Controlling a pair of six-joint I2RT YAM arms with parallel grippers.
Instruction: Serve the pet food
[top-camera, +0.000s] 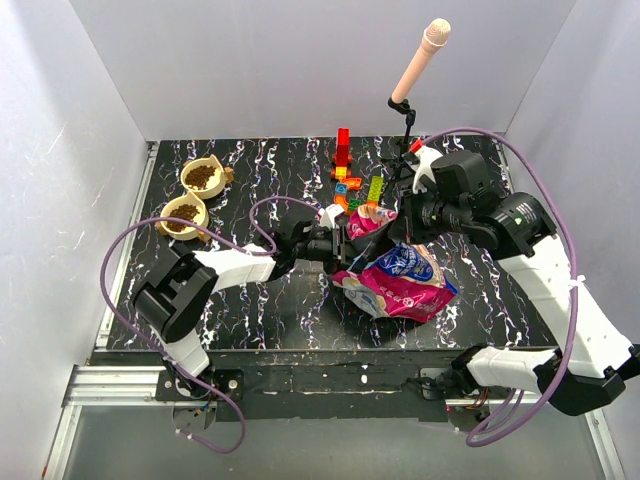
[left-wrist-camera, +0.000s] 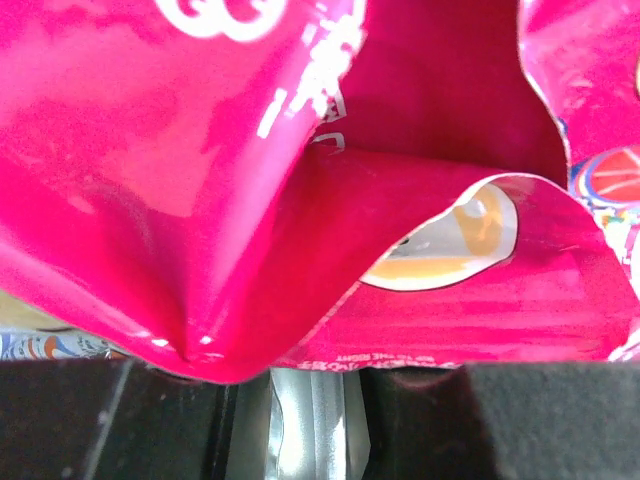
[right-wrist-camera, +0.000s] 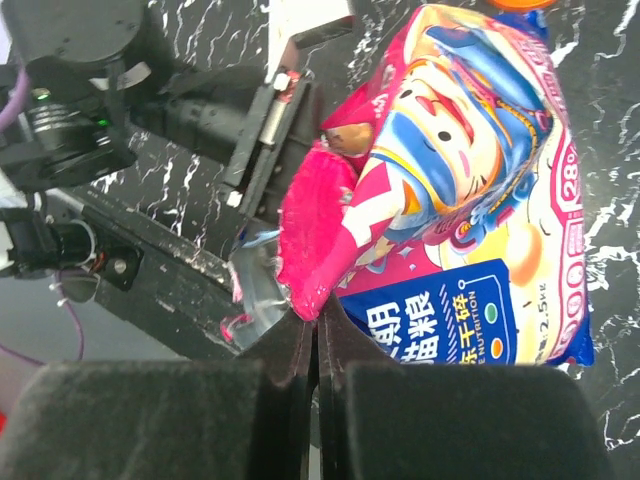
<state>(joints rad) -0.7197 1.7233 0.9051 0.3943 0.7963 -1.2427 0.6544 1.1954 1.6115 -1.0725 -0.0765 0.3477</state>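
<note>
Risk, starting at the pinch. My right end effector (right-wrist-camera: 318, 330) has only the thin pink lip of the glossy pink, blue and white foil bag (right-wrist-camera: 470, 230), and slick foil could slide out if I pull. If one side lets go, the mouth folds over and the bag drops. If I tip it with the mouth this crumpled, pellets could dump in a rush or scatter over the surface.

Right end effector: clenched, fingers closed flat on that lip. Left end effector (left-wrist-camera: 300, 400): jaws part way apart, with a bunched fold of the bag mouth and its silver lining between them. I judge it grasped, though pad contact is unclear.

The bag lies crumpled mid-surface, toward the near edge, with its mouth raised between my two end effectors. Any pet food inside is hidden.

Bright multicoloured toy blocks (top-camera: 344, 160) sit just behind the mouth, so a swing could knock them.

Dark brown kibble pet food (top-camera: 203, 177) shows in two tan round bowls (top-camera: 185, 172) near the far-left corner of the black marbled surface (top-camera: 270, 170), well apart from the bag. That makes a long carry and a risk of spills.
</note>
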